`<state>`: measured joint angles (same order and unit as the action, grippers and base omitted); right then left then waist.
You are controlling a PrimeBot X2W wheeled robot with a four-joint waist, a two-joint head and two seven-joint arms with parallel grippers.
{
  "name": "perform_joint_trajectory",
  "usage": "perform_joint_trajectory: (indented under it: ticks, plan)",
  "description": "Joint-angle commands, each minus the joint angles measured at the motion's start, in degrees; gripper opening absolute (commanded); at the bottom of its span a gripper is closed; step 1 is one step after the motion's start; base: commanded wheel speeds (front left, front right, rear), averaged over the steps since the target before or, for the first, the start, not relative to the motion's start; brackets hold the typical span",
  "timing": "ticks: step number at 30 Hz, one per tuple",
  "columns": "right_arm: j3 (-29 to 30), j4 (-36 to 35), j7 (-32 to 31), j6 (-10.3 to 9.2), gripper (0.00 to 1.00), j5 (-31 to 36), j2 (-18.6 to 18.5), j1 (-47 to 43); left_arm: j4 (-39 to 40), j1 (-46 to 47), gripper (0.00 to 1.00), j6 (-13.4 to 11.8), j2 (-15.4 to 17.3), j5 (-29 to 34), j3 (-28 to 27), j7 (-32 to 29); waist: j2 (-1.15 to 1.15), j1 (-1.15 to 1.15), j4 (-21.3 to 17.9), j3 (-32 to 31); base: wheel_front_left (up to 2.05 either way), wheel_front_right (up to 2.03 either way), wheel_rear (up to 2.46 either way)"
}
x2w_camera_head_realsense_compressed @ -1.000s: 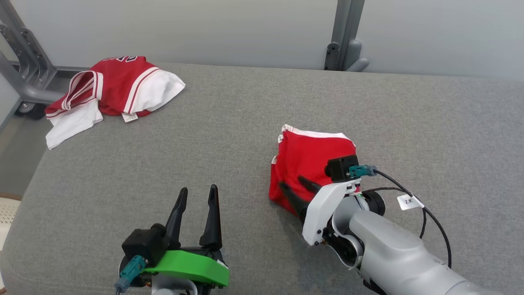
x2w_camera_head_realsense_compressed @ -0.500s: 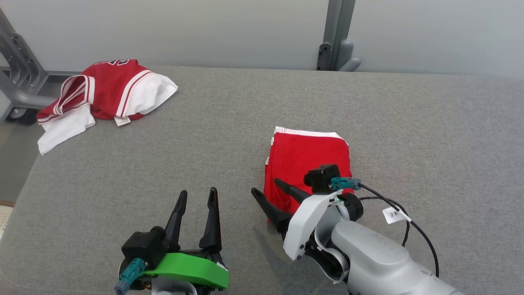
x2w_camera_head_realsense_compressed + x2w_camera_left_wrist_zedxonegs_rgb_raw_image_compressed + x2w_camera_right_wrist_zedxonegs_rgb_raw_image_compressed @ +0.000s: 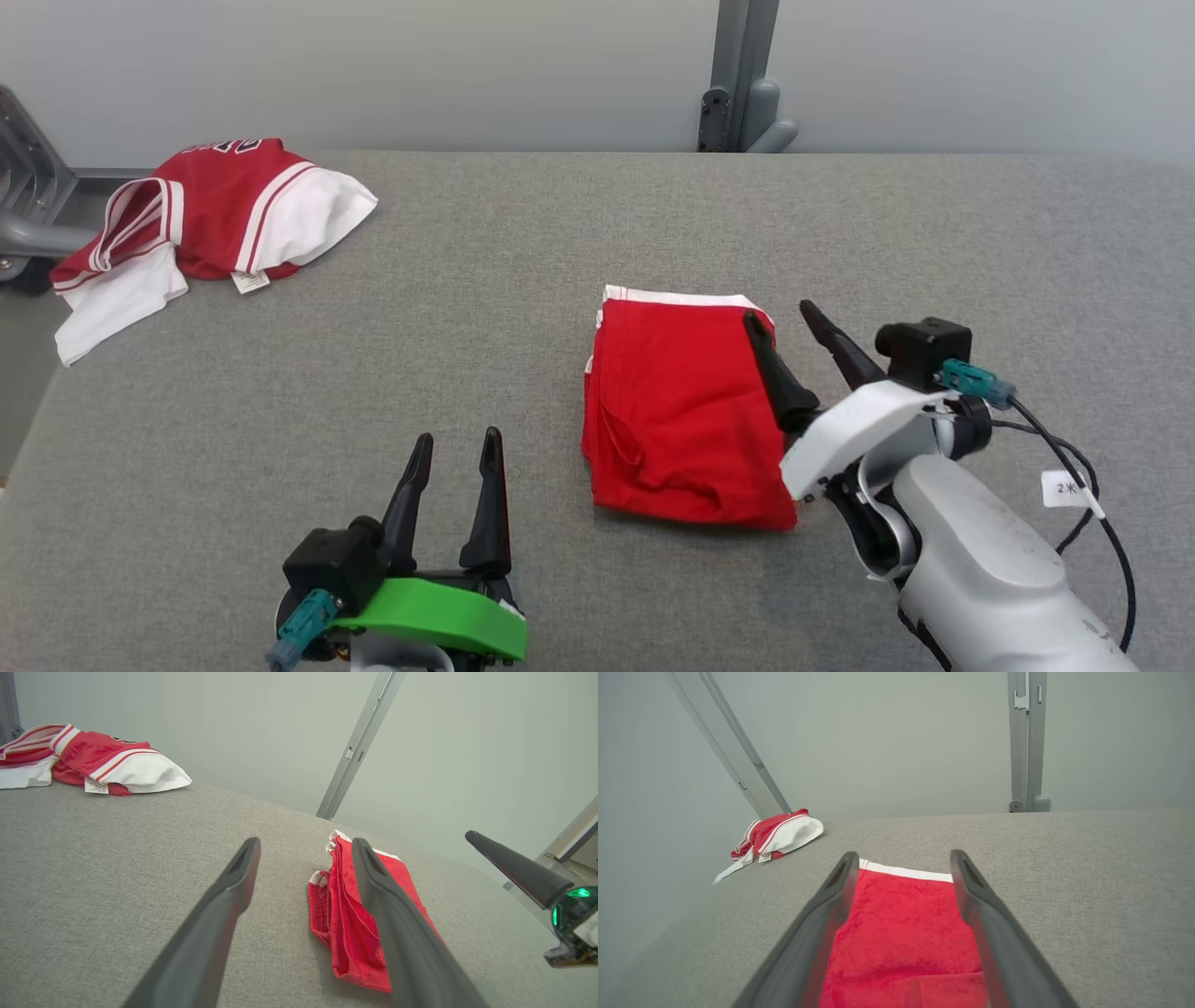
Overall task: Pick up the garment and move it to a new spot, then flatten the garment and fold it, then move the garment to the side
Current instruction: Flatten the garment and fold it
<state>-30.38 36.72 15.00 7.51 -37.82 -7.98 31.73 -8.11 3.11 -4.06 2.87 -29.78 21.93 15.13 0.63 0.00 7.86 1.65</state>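
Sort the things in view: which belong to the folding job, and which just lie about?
Job: folded red garment; right gripper, open at its edge; left gripper, open.
Lying about: crumpled red-and-white jersey, far left; grey post behind the table.

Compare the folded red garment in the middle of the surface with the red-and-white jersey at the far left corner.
Shape: the folded red garment lies flat in a neat rectangle; the red-and-white jersey is a crumpled heap. Colour: the garment is nearly all red with a thin white edge; the jersey shows broad white panels and stripes. Both rest on the grey surface.
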Motion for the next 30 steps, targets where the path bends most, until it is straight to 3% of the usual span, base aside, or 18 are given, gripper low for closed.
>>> perform_joint_trajectory:
  ticks: [1,4,7,9,10,12,30]
  plan:
    - [2.5,-0.9,0.2,-0.04,1.0,2.1,0.2,-2.5,-0.1,-0.5,1.0,-0.2,0.2,-0.1,0.0,0.0,-0.63,0.0,-0.2,0.1,0.0,0.0,0.0]
    - [7.7,-3.4,0.2,-0.04,1.0,7.0,1.0,-5.7,0.0,-0.2,1.0,-0.1,0.2,-0.2,0.0,0.0,-0.63,0.0,-0.5,0.5,0.0,0.0,0.0]
    - [8.9,-4.8,0.2,-0.04,1.0,10.1,1.9,-7.7,-0.1,0.1,1.0,0.0,0.2,-0.2,-0.1,0.0,-0.63,0.0,-0.5,0.9,0.0,0.0,0.0]
    - [8.8,-5.1,0.2,-0.04,0.42,11.6,2.6,-8.6,-0.2,0.3,1.0,0.1,0.2,-0.2,-0.1,0.0,-0.63,0.0,-0.3,1.1,0.0,0.0,0.0]
    - [8.5,-4.9,0.2,-0.04,0.24,12.0,2.9,-8.9,-0.3,0.5,1.0,0.2,0.2,-0.3,-0.1,0.0,-0.63,0.0,-0.1,1.2,0.0,0.0,0.0]
    - [7.6,-4.1,0.2,-0.04,0.0,12.5,3.4,-9.4,-0.4,0.9,1.0,0.3,0.2,-0.4,0.0,0.0,-0.63,0.0,0.4,1.5,0.0,0.0,0.0]
    - [-1.6,7.1,0.2,-0.04,0.0,8.8,5.0,-6.0,-0.1,1.4,1.0,0.3,0.1,-0.5,-0.6,0.0,-0.63,0.0,8.8,2.8,0.0,0.0,0.0]
